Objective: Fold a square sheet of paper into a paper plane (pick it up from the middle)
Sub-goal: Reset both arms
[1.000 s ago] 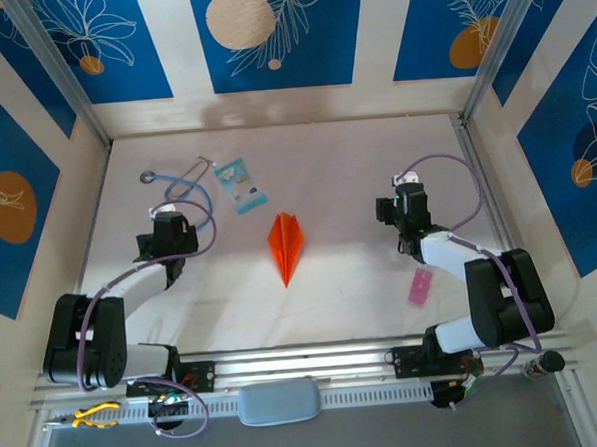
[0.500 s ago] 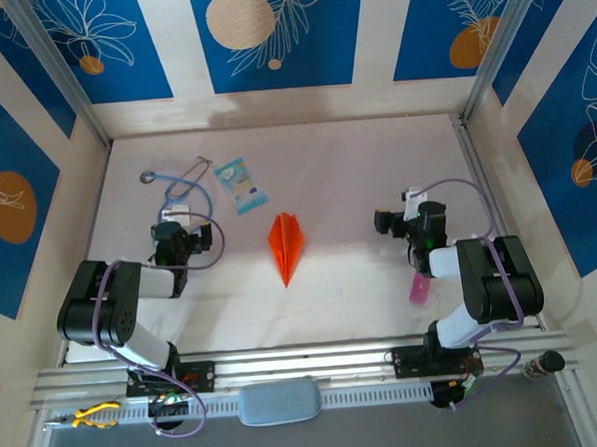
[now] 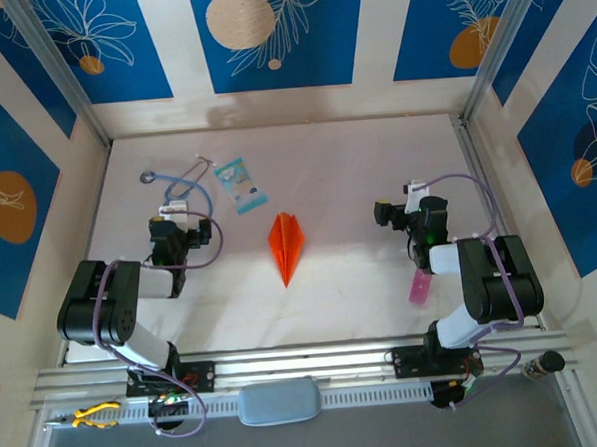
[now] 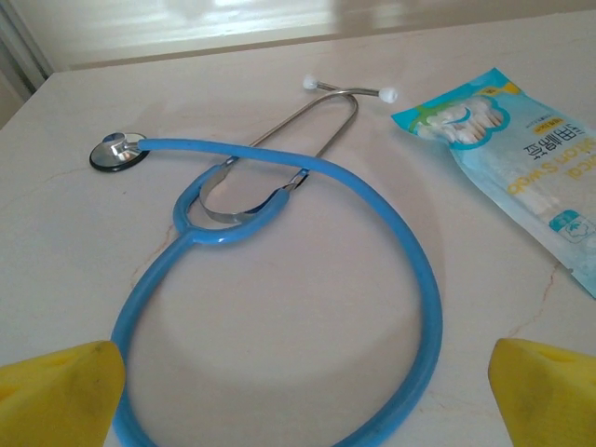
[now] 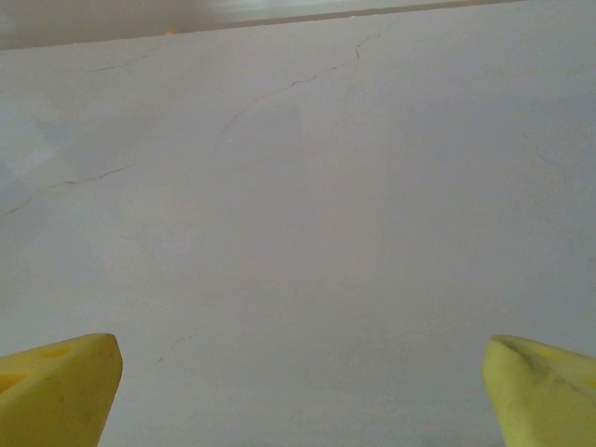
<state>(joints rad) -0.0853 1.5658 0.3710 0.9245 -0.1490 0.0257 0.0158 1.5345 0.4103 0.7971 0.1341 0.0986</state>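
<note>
The square sheet of paper lies folded into a slim orange paper plane (image 3: 286, 246) at the table's middle, tip pointing toward the near edge. Both arms are folded back near their bases, well apart from the plane. My left gripper (image 3: 178, 214) stands to the plane's left, open, its yellow fingertips (image 4: 65, 391) wide apart over the blue stethoscope's tubing with nothing between them. On the plane's right, my right gripper (image 3: 417, 199) is open too, and bare table shows between its yellow fingertips (image 5: 545, 386).
A blue stethoscope (image 4: 279, 186) lies under and just ahead of the left gripper, with a light-blue packet (image 4: 521, 158) to its right. A pink strip (image 3: 419, 287) rests beside the right arm. Walls close the table at the back and sides.
Both grippers have turned a little, and the left one has shifted slightly away from its base. Both grippers' jaws have opened wider. The paper plane has not moved.
</note>
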